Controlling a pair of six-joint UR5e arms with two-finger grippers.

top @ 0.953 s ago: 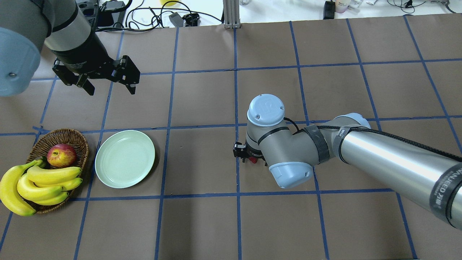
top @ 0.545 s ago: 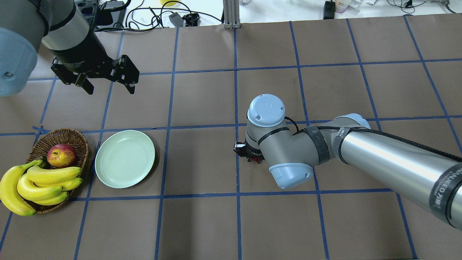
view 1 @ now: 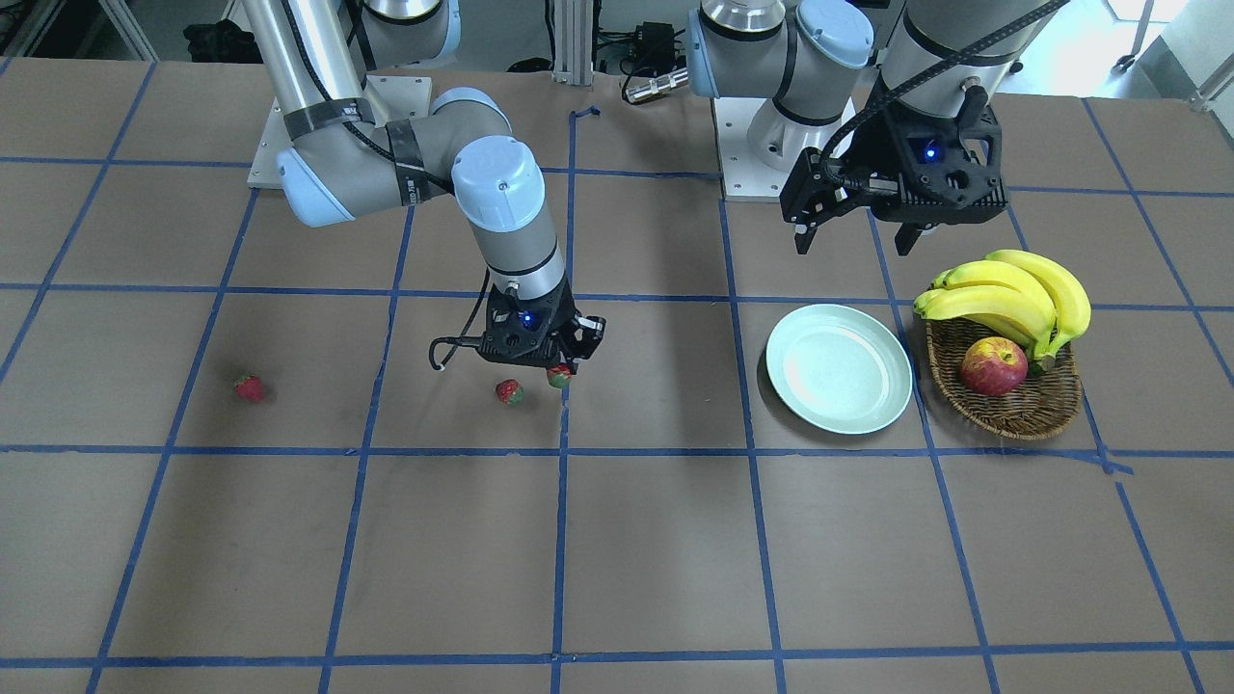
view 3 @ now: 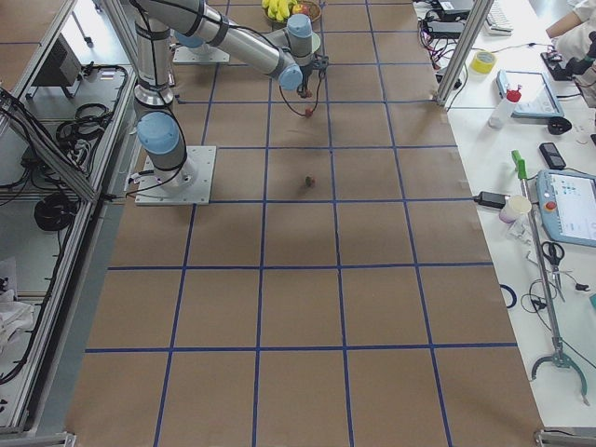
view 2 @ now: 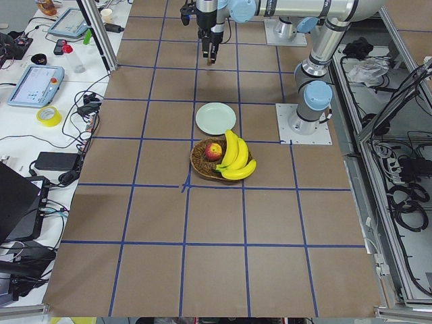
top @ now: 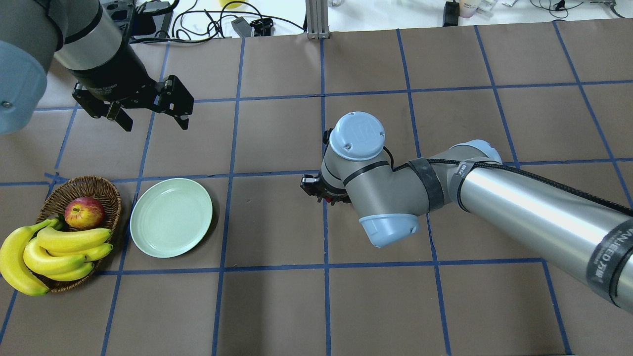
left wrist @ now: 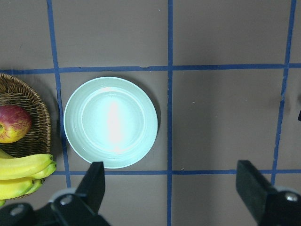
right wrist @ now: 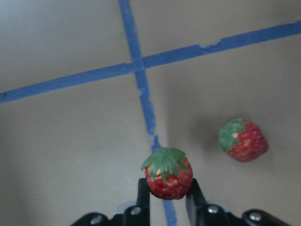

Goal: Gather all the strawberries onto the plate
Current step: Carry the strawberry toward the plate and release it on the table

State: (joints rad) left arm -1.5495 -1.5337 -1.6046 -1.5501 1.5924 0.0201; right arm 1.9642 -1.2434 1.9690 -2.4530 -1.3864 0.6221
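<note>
The right gripper (right wrist: 168, 194) is closed narrowly on one strawberry (right wrist: 168, 173), pinched at its lower body between the two fingers with the green cap pointing away from the wrist. The pictures do not settle whether the berry is clear of the tabletop (view 1: 675, 540).

A second strawberry (right wrist: 242, 140) lies on the tabletop just beside this gripper, not touching it or the held berry. In the front-facing view it is on the side of the gripper away from the plate (view 1: 839, 368). The third strawberry (view 1: 249, 387) lies well apart from the gripper, farther out on that same side.

The plate is well apart from the right gripper on its other side and holds nothing; its pale green bottom is bare.

The left gripper (top: 154, 122) hangs above the tabletop with its fingers spread wide and nothing between them. Its wrist view looks down on the bare plate, which lies lower than the fingers and untouched.

Just beside the plate, on the side away from the right gripper, a wicker basket (view 1: 1003, 419) holds an apple (view 1: 995, 366). A bunch of bananas (view 1: 1012, 289) lies across the basket's rim.
</note>
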